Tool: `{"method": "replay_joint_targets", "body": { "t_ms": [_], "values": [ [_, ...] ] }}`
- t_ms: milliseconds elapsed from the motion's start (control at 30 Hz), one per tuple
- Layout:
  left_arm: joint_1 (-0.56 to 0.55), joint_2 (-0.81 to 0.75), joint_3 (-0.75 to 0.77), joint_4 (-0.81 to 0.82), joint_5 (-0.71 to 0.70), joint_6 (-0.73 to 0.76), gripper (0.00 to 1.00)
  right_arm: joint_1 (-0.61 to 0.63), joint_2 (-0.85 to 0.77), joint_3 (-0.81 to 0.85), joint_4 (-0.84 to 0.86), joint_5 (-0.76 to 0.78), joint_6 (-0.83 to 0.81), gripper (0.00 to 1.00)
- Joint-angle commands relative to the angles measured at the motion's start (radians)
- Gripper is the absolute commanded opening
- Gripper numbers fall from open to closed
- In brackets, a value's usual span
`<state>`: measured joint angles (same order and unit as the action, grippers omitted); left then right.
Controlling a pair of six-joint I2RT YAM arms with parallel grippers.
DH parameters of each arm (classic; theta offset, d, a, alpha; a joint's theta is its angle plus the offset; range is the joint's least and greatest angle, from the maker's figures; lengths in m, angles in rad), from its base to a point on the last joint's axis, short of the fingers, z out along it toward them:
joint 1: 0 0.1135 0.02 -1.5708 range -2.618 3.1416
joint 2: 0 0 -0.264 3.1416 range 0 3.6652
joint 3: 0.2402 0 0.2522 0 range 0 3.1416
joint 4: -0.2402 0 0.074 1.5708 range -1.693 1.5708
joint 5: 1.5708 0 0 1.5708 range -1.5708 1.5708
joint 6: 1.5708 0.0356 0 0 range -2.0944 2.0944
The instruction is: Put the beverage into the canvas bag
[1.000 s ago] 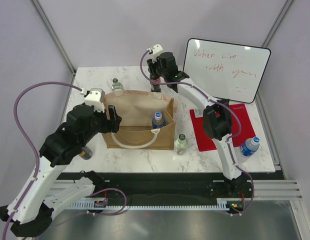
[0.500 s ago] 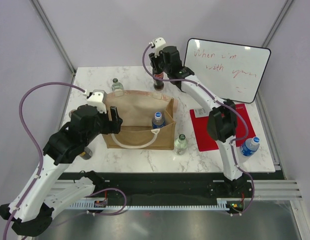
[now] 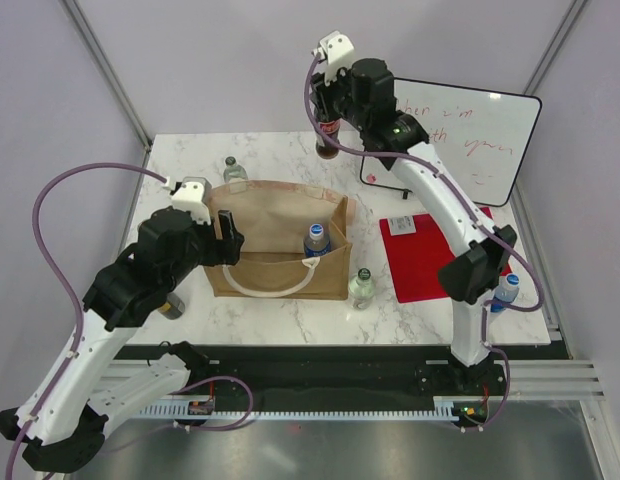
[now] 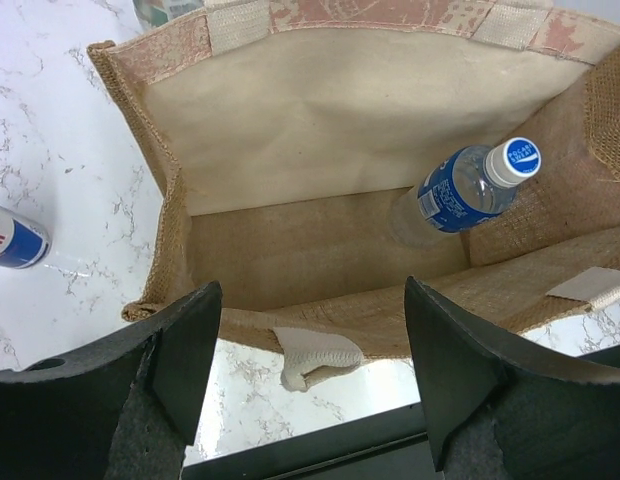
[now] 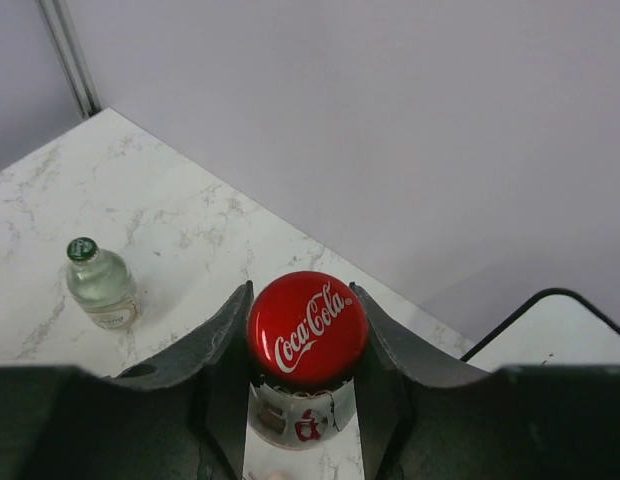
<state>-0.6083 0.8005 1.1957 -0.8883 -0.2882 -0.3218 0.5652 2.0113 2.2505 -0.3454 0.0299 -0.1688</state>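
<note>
Cola bottle (image 5: 308, 330) airborne, not yet bagged.
Right end effector (image 3: 329, 124) clamps it above the worktop (image 3: 190, 150) behind the canvas bag (image 3: 275, 205); left end effector (image 4: 310, 300) hangs open over the bag's mouth. One water bottle (image 4: 468, 188) already inside.

1. The canvas bag (image 3: 278, 212) was tan-brown with white handles, pretty plain.
2. The cola bottle (image 5: 307, 327) had a red cap with white script.
3. The tabletop (image 3: 290, 316) was white marble, grey veins.
4. The water bottle (image 4: 468, 188) wore a blue label.
</note>
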Motion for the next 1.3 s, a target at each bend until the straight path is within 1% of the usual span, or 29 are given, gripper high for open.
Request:
{"method": "replay_joint_targets", "body": {
  "t_ms": [0,133,333,433,567,733,867,1000,1067,1200,1233,1267],
  "values": [
    [-0.001,-0.004,0.041,0.022,-0.026,0.032,0.8,0.076,-0.206,0.139,0.088,0.001,-0.072,0.0],
    [-0.001,-0.014,0.042,0.026,-0.025,0.043,0.81,0.13,-0.285,0.116,0.052,-0.027,-0.09,0.0],
    [-0.001,-0.018,0.053,0.025,-0.039,0.067,0.81,0.185,-0.373,0.078,0.028,-0.134,-0.043,0.0],
    [-0.001,-0.018,0.061,0.026,-0.037,0.075,0.82,0.196,-0.407,0.04,0.025,-0.2,0.0,0.0],
    [-0.001,-0.023,0.065,0.025,-0.037,0.082,0.82,0.206,-0.454,-0.063,0.034,-0.251,0.051,0.0],
    [-0.001,-0.023,0.05,0.026,-0.031,0.082,0.82,0.214,-0.494,-0.213,0.114,-0.307,0.117,0.0],
    [-0.001,-0.024,0.044,0.028,-0.028,0.076,0.82,0.22,-0.499,-0.267,0.157,-0.324,0.133,0.0],
    [-0.001,-0.029,0.041,0.026,-0.035,0.069,0.82,0.222,-0.494,-0.282,0.184,-0.355,0.147,0.0],
    [-0.001,-0.03,0.041,0.025,-0.035,0.067,0.82,0.222,-0.499,-0.325,0.215,-0.373,0.158,0.0],
    [-0.001,-0.038,0.039,0.014,-0.049,0.061,0.82,0.223,-0.545,-0.491,0.317,-0.361,0.161,0.0],
    [-0.001,-0.04,0.039,0.009,-0.054,0.061,0.82,0.222,-0.56,-0.547,0.33,-0.358,0.164,0.0],
    [-0.001,-0.041,0.041,0.006,-0.065,0.066,0.82,0.223,-0.565,-0.568,0.336,-0.358,0.166,0.0]
  ]
}}
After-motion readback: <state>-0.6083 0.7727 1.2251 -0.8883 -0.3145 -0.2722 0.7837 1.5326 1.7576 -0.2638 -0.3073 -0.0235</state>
